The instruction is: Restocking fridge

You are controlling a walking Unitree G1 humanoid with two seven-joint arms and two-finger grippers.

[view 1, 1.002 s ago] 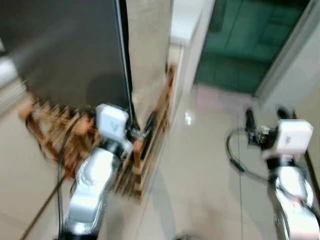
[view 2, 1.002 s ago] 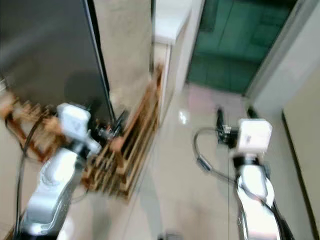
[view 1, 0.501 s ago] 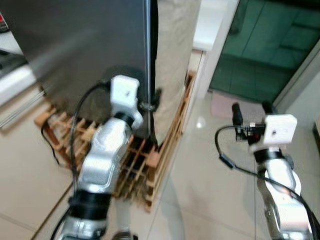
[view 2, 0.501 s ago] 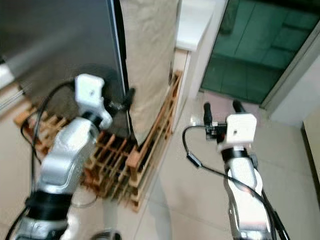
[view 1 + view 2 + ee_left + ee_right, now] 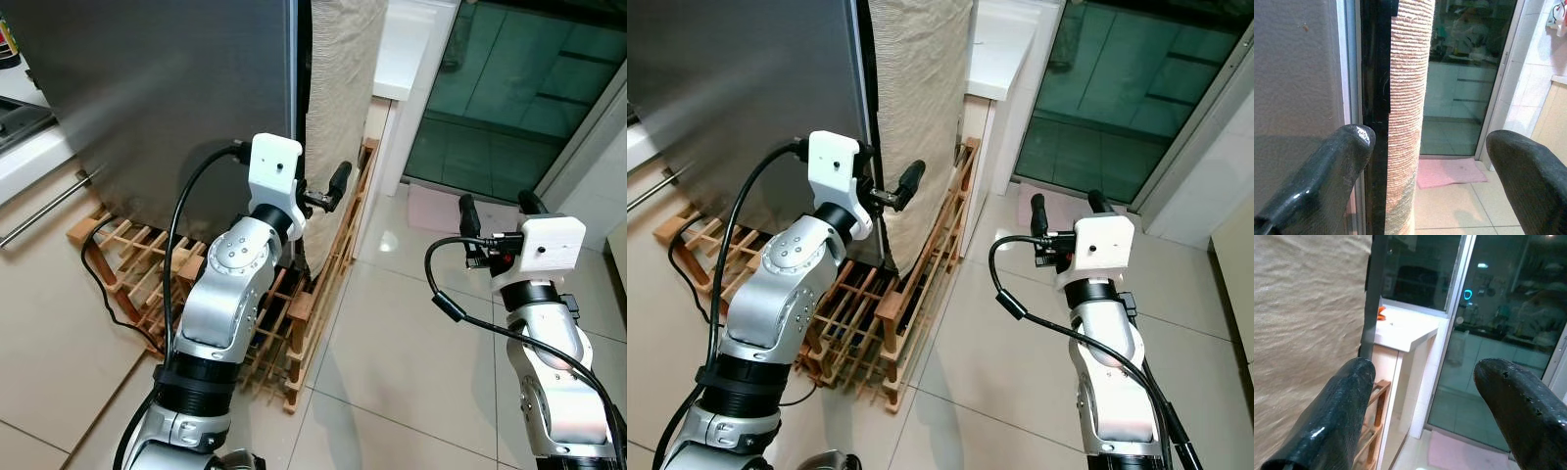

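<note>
Both claws are working empty, and we are raising the left gripper (image 5: 1425, 161) toward the near edge of the fridge (image 5: 157, 98), its two black fingers (image 5: 1317, 186) spread wide with nothing between them. One finger is sitting in front of the grey door face and the other out past a hanging woven cloth (image 5: 338, 108), so the dark gap at the door's right edge falls between them. We judge this is so the claw can hook that edge and swing the door open; it is not yet touching.

We are holding the right gripper (image 5: 1425, 416) out over the tiled floor (image 5: 411, 362), well to the right of the fridge, fingers likewise parted and carrying nothing. It seems kept aside to leave room for the door.

A wooden rack (image 5: 274, 323) is lying on the floor under and beside the fridge, just below the left arm, with a black cable (image 5: 103, 294) trailing across it. Farther right a white counter (image 5: 411, 44) is standing beside a dark glass door (image 5: 509, 98).

The fridge appears shut, and we are seeing no goods to restock, so the task looks barely begun.
</note>
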